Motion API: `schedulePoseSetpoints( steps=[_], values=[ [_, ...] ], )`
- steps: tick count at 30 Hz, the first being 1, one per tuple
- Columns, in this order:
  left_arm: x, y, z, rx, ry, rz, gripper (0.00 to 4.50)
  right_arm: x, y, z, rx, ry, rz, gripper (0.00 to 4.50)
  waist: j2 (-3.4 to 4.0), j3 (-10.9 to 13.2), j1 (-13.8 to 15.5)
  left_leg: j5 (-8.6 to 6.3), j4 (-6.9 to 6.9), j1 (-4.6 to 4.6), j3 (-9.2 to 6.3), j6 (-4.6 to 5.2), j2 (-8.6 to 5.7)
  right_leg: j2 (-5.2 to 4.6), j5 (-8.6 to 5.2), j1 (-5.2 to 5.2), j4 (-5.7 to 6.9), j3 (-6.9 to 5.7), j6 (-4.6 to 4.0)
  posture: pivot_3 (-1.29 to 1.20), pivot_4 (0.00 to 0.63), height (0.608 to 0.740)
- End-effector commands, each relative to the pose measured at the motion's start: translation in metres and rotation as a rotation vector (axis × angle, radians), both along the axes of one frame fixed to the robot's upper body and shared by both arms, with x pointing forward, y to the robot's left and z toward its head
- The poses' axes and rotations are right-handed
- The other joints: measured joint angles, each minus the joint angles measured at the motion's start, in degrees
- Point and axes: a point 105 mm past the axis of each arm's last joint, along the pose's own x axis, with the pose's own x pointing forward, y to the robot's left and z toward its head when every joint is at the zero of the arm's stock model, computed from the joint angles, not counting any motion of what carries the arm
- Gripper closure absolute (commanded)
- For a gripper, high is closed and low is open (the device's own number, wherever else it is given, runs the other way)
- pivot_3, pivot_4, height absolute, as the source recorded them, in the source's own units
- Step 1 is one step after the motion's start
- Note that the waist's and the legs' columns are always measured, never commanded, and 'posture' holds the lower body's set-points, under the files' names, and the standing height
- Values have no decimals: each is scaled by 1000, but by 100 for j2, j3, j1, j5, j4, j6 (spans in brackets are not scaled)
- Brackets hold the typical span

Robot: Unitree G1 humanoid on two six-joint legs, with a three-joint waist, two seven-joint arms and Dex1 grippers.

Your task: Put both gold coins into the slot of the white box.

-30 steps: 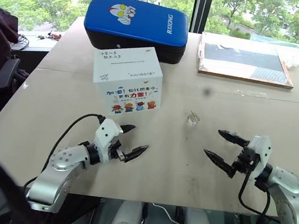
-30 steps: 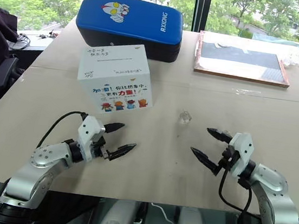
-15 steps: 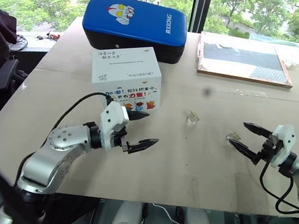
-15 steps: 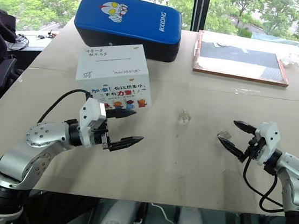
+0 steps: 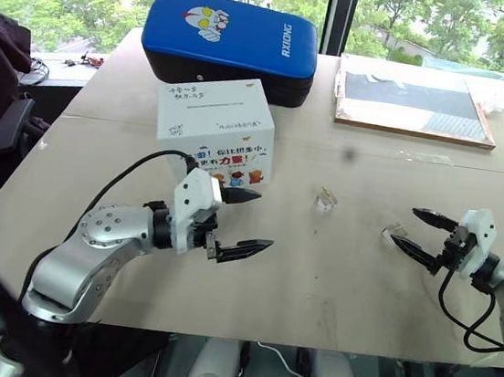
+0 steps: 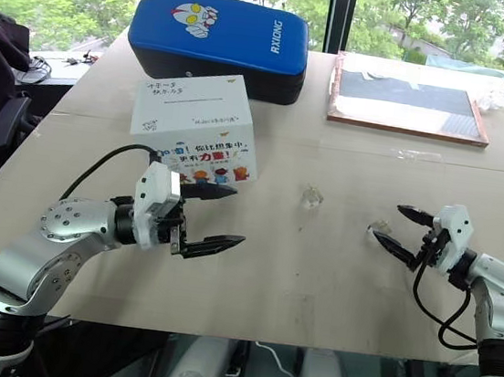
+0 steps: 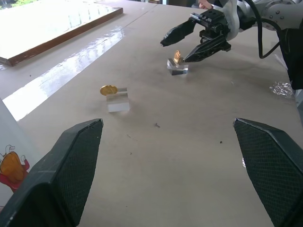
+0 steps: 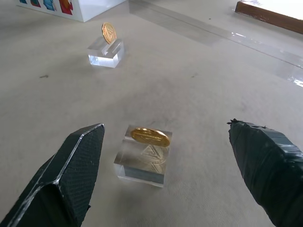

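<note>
My right fingers (image 6: 409, 233) stand wide, bracketing the nearer small gold coin (image 8: 150, 136), which is seated edge-up in a clear acrylic block (image 8: 142, 161) on the beige worktop (image 5: 331, 290). The second gold coin (image 7: 108, 89) stands toward 10 o'clock. My left fingers (image 5: 241, 219) are wide, empty, at 6 o'clock of the white cardboard box (image 5: 214, 135). The coin should handle as light, rigid and slippery: pinch its flat faces above the block.
</note>
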Motion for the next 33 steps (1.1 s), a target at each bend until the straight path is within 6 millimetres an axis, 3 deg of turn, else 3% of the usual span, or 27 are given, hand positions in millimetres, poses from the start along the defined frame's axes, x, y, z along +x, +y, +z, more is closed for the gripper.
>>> schedulePoseSetpoints(
  steps=[1, 5, 8, 9, 22, 25, 31, 33],
  values=[
    [-4, -2, 7, 14, -44, -11, 0, 3, 1, 11, -4, -50, 13, 861, 1, 0, -5, 0, 0, 0, 0, 0, 0, 0, 0, 0, 0, 0, 0, 0, 150, 740],
    [-4, -1, 6, 15, -40, -4, 0, 3, 4, 10, -3, -50, 24, 2913, 1, 0, -2, 0, 0, 1, 0, 0, 0, 0, 0, 0, 0, 0, 0, 0, 150, 740],
    [-5, 0, 4, 18, -39, 2, 0, 3, 6, 10, -3, -46, 35, 4233, 1, 0, -2, 0, 0, 1, 0, 0, 0, -1, 0, 1, 0, 1, 0, 0, 150, 740],
    [-5, 1, 4, 17, -38, 7, 0, 3, 6, 10, -4, -45, 38, 4457, 1, 0, -3, 0, 0, 0, 0, 0, 0, -1, 0, 1, 0, 1, 0, 0, 150, 740],
    [-6, 3, 0, 23, -31, 24, 0, -1, 9, 6, -44, 7, 87, 4457, 1, 0, -3, 0, 0, 1, -1, 0, 0, -4, 0, 2, 0, 0, 0, 0, 150, 740],
    [-6, 4, -1, 27, -30, 25, 0, -4, 10, 3, -58, 50, 103, 3721, 1, 0, -4, 0, 0, 2, -1, 0, 0, -4, 0, 2, 0, 0, 0, 0, 150, 740],
    [-8, 4, -1, 27, -28, 24, 0, 5, 12, 13, -34, 1, 83, 1026, 2, 1, -10, 0, 0, 2, 0, 0, 0, -4, 0, 2, 0, 0, -1, 0, 150, 740],
    [-8, 4, -1, 26, -29, 26, 0, 5, 14, 15, -25, -5, 96, 1026, 2, 1, -4, 0, 0, 3, 0, 0, 0, -4, 0, 2, 0, 0, 0, 0, 150, 740]
  ],
)
